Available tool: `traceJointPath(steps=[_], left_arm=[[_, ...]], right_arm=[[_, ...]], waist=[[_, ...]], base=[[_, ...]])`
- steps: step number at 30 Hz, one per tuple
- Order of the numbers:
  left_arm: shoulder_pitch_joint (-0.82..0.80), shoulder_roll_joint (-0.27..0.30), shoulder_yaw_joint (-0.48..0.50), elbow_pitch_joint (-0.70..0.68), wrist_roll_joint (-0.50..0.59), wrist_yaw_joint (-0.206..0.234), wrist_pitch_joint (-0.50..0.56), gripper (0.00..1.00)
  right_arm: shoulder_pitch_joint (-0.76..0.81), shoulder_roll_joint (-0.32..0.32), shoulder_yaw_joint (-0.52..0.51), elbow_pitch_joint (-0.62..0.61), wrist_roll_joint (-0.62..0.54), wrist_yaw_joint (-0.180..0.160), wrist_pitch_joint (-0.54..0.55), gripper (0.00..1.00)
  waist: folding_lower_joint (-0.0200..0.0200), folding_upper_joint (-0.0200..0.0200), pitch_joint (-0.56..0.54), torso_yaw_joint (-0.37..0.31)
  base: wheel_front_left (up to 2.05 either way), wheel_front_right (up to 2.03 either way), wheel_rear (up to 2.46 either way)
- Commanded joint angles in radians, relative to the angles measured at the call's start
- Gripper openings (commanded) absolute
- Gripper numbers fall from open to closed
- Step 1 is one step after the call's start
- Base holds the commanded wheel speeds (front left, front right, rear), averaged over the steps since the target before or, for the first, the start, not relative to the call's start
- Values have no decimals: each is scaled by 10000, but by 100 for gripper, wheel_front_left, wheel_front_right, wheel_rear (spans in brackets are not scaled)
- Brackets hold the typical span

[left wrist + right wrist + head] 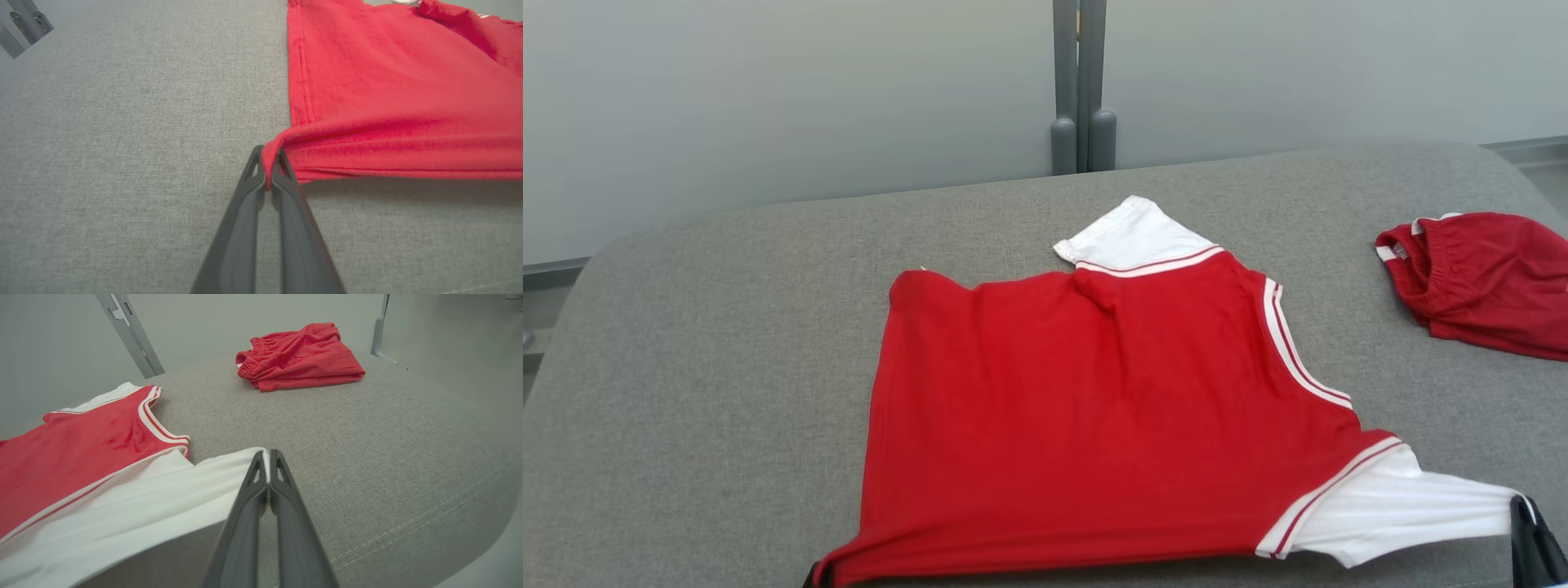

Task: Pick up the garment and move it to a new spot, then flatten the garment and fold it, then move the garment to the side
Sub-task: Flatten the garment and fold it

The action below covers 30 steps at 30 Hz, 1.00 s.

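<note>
The grey padded surface [686, 367] carries the red shirt [1078, 408] across the centre and lower middle of the head view, stretched between two grips along its near edge.

Risk: each hold takes only a thin pinch of cloth. Uneven pulling would likely slip one corner free and let the shirt bunch. A wide swing to the right could drag it onto the folded shorts [1486, 278] at the upper right. The white sleeve [1405, 502] is taut.

Left gripper [269, 163]: fingers closed on the red hem corner [282, 141].

Right gripper [268, 457]: fingers closed on the sleeve edge.
</note>
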Motion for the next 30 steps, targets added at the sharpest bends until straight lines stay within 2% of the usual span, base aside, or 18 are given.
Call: traceJointPath(steps=[1,8,20,30], left_arm=[[306,298,393,8,-102,171,19,0],[768,263,497,-179,-146,209,16,0],[-163,156,-372,-1108,221,-125,15,0],[-1668,138,-1226,-324,207,-282,15,0]], right_arm=[[254,-227,-405,45,-24,-179,-52,0],[871,-216,-555,-38,-42,-182,-60,0],[-487,-198,895,-906,118,-116,-49,0],[-2662,-263,1699,767,-547,-109,-48,0]], waist=[[1,-1,-134,109],[1,-1,-247,314],[1,-1,55,530],[1,-1,618,707]], base=[[0,0,0],[0,0,0],[0,0,0],[0,0,0]])
